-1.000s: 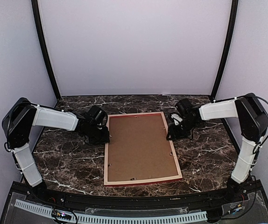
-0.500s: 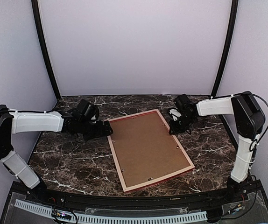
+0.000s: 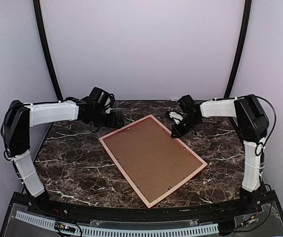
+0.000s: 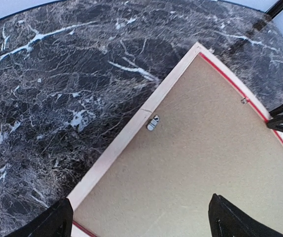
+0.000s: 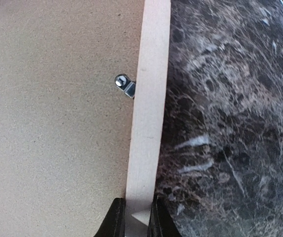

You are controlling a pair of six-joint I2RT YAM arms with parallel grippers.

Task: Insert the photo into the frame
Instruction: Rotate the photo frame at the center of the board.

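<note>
The frame (image 5: 149, 98) lies face down and skewed on the bench (image 3: 67, 158), brown backing board (image 4: 205, 163) uppermost. The photo shows in no view, and I cannot tell whether it sits under that board. The right tool (image 5: 134, 217) is closed to a narrow pinch on the pale wood rail, just short of a turn clip (image 5: 125, 85). The left tool (image 4: 144, 222) hangs wide open near the left corner, holding nothing. The danger, as I judge it, is that thin one-sided bite. Any drag or lift could twist the rail out of the fingers or push the frame toward the near bench edge.
</note>
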